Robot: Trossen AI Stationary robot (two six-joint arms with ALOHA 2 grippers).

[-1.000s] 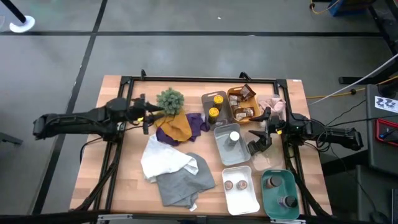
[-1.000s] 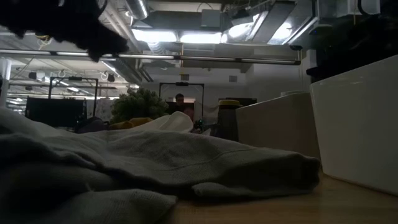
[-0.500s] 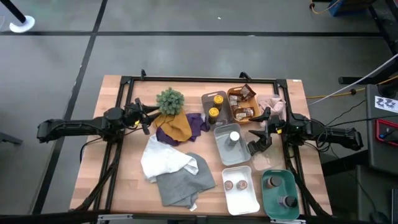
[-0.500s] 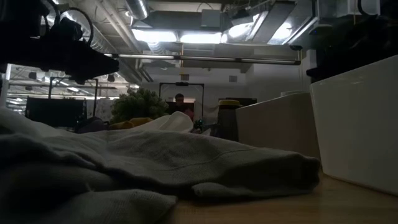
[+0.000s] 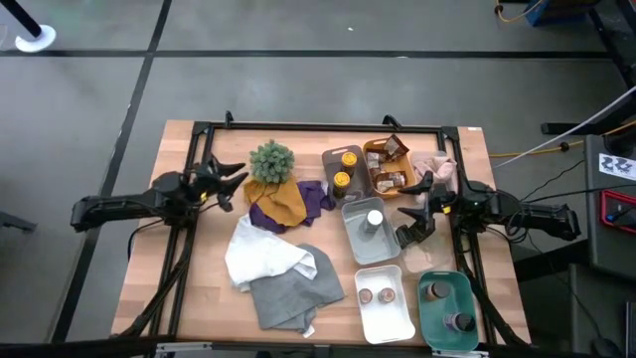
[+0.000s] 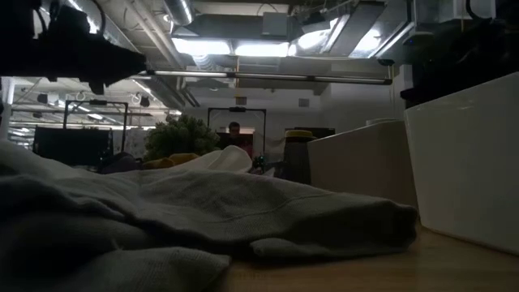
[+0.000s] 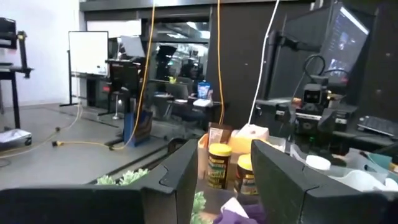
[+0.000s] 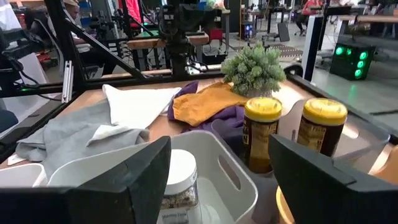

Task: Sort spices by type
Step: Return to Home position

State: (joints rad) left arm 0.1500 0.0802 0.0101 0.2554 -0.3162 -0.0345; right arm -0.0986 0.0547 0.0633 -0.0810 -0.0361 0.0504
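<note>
Backing off toward its own table edge, the left gripper (image 5: 227, 180) now hangs just clear of the plant (image 5: 271, 159), fingers spread and empty. The right gripper (image 5: 415, 212), wider open, waits just beside the grey tray (image 5: 354, 239) holding the white-capped jar (image 5: 374, 220).

At table height, the left arm (image 6: 73, 49) hangs high over the grey cloth (image 6: 203, 219).

Past the left fingers, yellow-topped tins (image 7: 219, 165) stand well ahead.

Just ahead of the right fingers sits the jar.

Any low swing home by the right arm could clip that tray and tip the jar.
</note>
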